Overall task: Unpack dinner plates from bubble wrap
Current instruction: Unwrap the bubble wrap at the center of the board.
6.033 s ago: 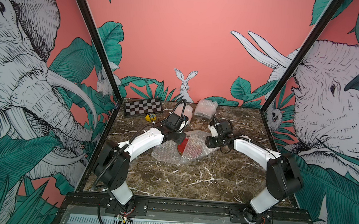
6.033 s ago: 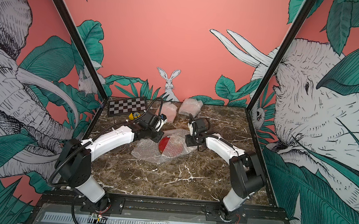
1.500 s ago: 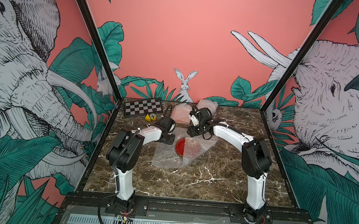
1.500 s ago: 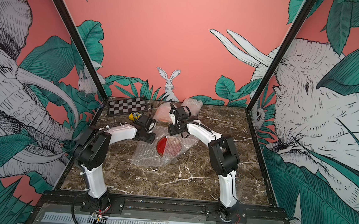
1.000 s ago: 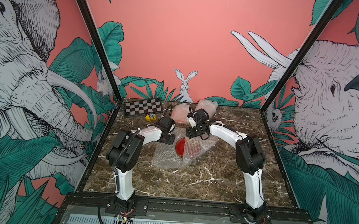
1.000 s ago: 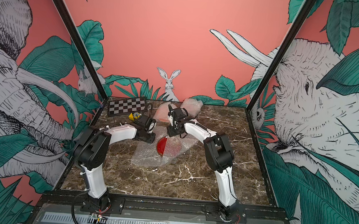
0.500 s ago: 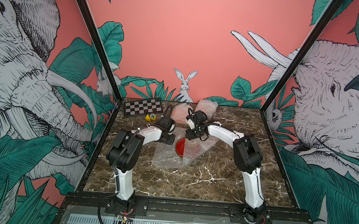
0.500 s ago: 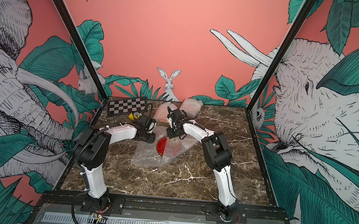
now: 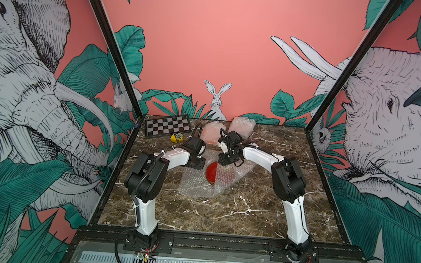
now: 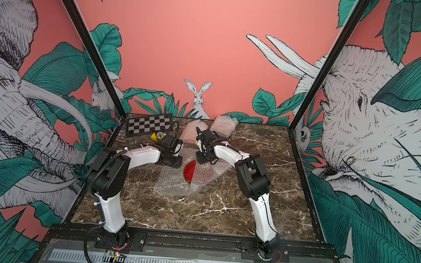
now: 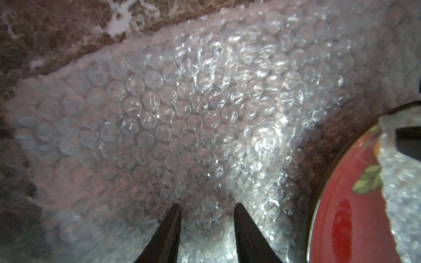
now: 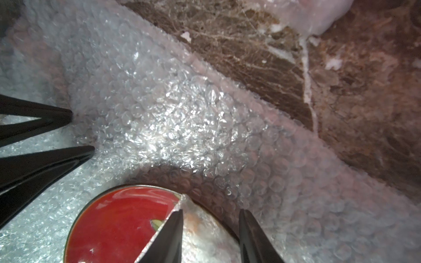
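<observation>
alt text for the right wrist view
A dark red plate lies on bubble wrap, partly covered by a folded flap. The right gripper, jaws apart, straddles the flap's edge over the plate; the left gripper rests its tips on the wrap. Marble table beyond.

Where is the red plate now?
In both top views the red plate lies mid-table on the bubble wrap, half under a flap, beside the right gripper.

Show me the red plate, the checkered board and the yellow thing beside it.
red plate (image 9: 211, 172), in a top view, on its uncovered half.
checkered board (image 9: 168, 128), in a top view, mid-surface.
yellow thing (image 9: 174, 138), in a top view, yellow side.
</observation>
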{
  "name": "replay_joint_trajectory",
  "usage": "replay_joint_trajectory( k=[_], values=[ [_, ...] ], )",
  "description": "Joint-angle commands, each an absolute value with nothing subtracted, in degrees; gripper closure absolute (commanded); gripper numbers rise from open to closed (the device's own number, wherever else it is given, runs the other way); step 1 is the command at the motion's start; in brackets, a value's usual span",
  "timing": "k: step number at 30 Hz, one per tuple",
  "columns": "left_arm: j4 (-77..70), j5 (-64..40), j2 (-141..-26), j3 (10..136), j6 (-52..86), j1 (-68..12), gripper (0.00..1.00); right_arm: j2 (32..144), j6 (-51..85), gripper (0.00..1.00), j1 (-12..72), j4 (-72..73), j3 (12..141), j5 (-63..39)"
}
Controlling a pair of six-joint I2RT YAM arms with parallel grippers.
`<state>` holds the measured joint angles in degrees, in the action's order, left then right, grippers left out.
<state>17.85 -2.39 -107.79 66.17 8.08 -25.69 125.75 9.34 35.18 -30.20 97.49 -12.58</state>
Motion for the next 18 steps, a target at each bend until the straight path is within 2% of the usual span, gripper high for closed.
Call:
replay_joint_trajectory(
  k=[1, 3, 8, 18],
  values=[
    [20.1, -3.61, -107.01, 64.86, 8.97, -25.67, 0.59, 125.86, 8.66, 0.65, 35.69, -31.11, 97.82, -12.42],
    [20.12, -3.63, -106.98, 64.88, 8.98, -25.66, 0.59, 125.5, 8.44, 0.7, 35.68, -30.96, 97.65, -12.26],
    [20.16, -3.63, -106.99, 64.95, 8.97, -25.66, 0.59, 124.59, 8.17, 0.73, 35.68, -30.97, 97.14, -11.2],
    [20.22, -3.52, -107.02, 64.88, 9.1, -25.67, 0.59, 121.37, 7.41, 0.83, 35.64, -30.59, 94.78, -7.9]
  ],
)
